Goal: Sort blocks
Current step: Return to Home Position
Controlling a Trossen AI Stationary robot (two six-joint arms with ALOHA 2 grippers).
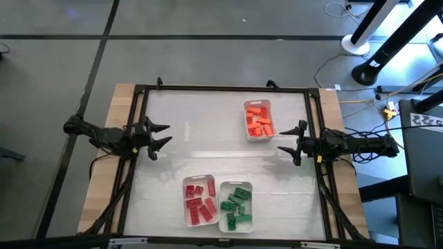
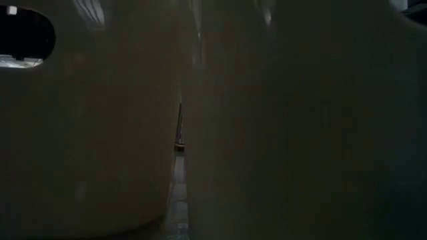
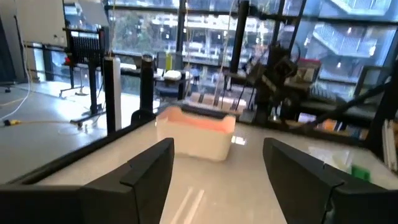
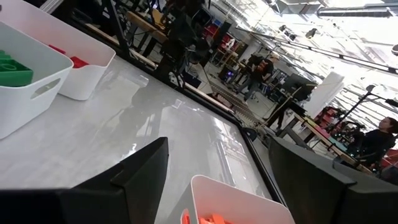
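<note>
Both arms hang at opposite edges of the table (image 1: 208,124) with the sorting apparently done: the left gripper (image 1: 158,135) and the right gripper (image 1: 291,137) face each other across the bare white surface, each with its fingers spread apart and nothing between them. The orange blocks (image 1: 259,122) lie in a white tray (image 1: 257,102) just ahead of the right gripper and off toward the table's far edge, well apart from the left gripper on the other side. The red blocks (image 1: 199,203) fill a second tray (image 1: 200,178) and the green blocks (image 1: 237,206) a third tray (image 1: 236,183). These two stand side by side, touching or nearly so, between the two grippers and toward the near edge. No loose block shows on the table in the high view (the low camera is walled in by pale tray sides and adds nothing). By the look of it, the step in hand is the return to a rest pose. On that reading, each arm need only fold back clear of the trays. The right one must take care not to clip the white tray beside its fingers, and no grasp is needed.
</note>
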